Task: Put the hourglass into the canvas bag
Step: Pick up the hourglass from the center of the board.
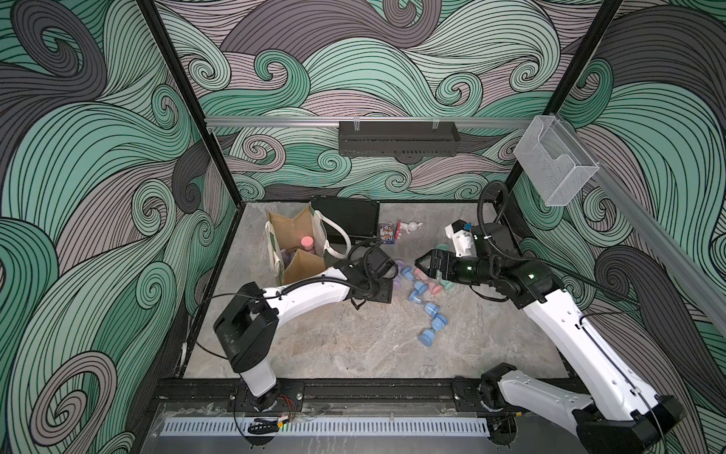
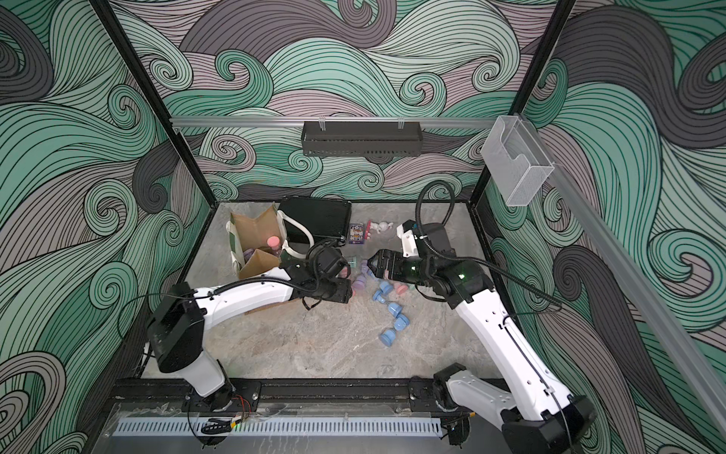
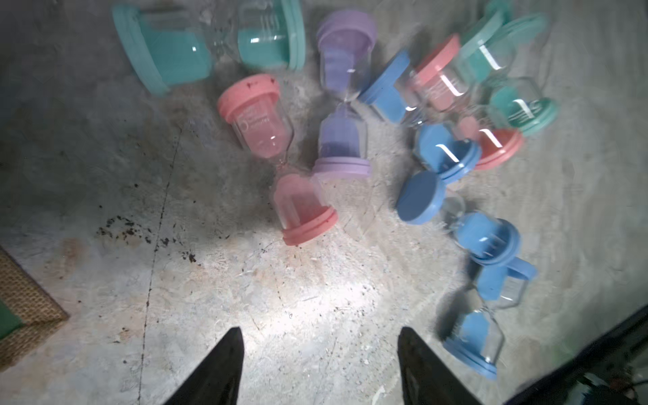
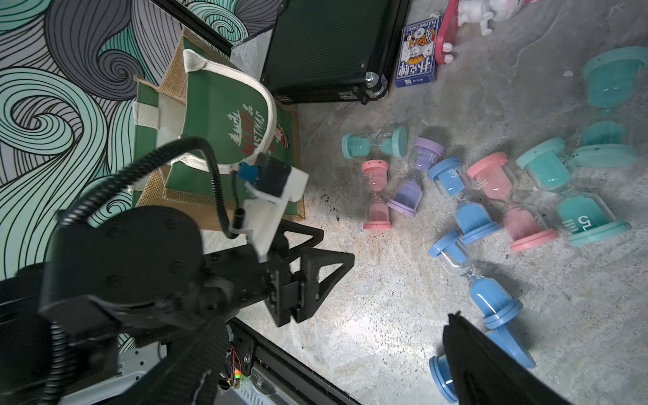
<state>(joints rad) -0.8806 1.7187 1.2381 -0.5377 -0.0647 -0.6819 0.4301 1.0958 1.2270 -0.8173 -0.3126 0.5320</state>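
Left gripper (image 3: 319, 333), jaws apart and empty, hovers above the bench (image 3: 315, 280) just short of the pink hourglass (image 3: 277, 147), which lies among others. The canvas bag (image 1: 288, 226) stands upright nearby. Best grasped across one bulb, clear of the purple hourglass (image 3: 342, 140).

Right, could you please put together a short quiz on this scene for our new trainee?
1. True or false: the left tool holds an hourglass.
2. What already sits inside the canvas bag? A) pink-capped hourglass B) card deck C) rabbit figurine.
3. How many purple hourglasses lie outside the bag?
Key: 1 false, it is open and empty; 2 A; 3 one.
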